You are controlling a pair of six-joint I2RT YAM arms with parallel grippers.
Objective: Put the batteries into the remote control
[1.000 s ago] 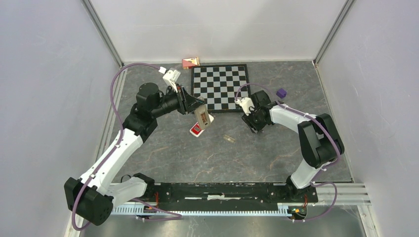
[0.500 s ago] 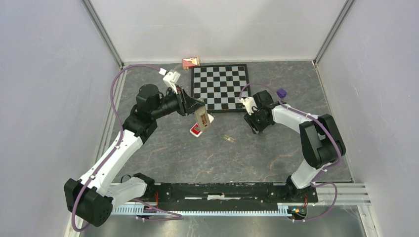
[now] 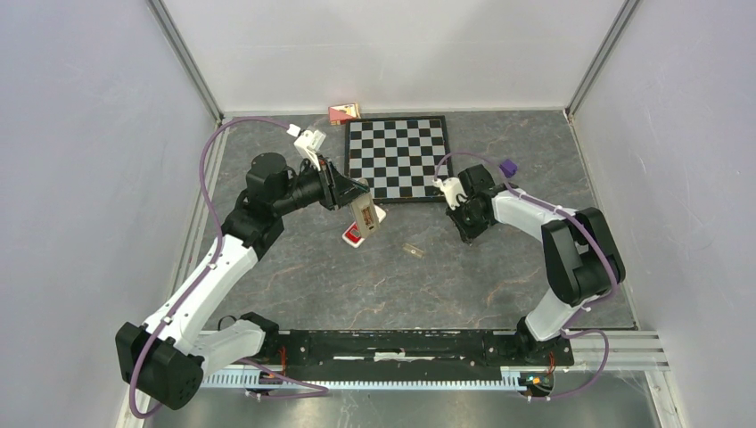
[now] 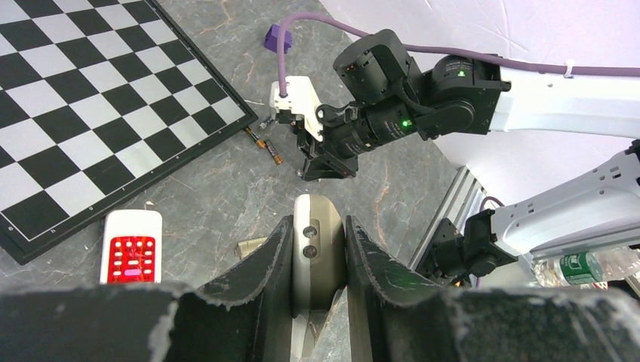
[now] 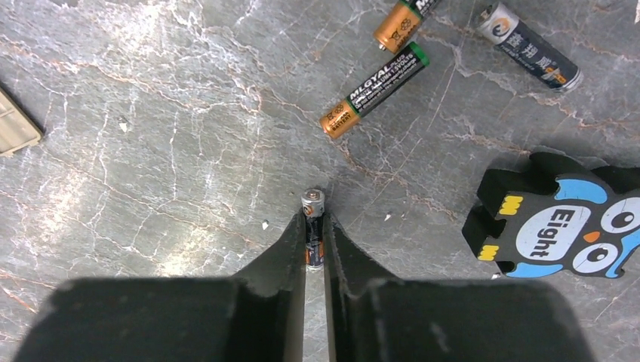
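Note:
My left gripper (image 3: 359, 203) is shut on a beige remote control (image 3: 364, 214) and holds it above the table. In the left wrist view the remote (image 4: 318, 241) sits edge-on between the fingers (image 4: 260, 264). My right gripper (image 3: 467, 228) is down at the table right of the chessboard's near corner. It is shut on a slim dark battery (image 5: 312, 204), whose metal end sticks out past the fingertips (image 5: 298, 241). Three more batteries lie loose on the table beyond it (image 5: 373, 90), (image 5: 400, 23), (image 5: 528, 47). They also show in the left wrist view (image 4: 266, 143).
A white-and-red remote (image 3: 356, 235) lies under the held remote. A beige battery cover (image 3: 412, 251) lies mid-table. The chessboard (image 3: 397, 156) lies at the back, with a purple cube (image 3: 507, 168) to its right and a red box (image 3: 343, 113) at its far left corner. A black penguin piece (image 5: 558, 219) lies right of my right gripper.
My right gripper has shifted slightly to the right near the table. The left arm with the beige remote has barely moved.

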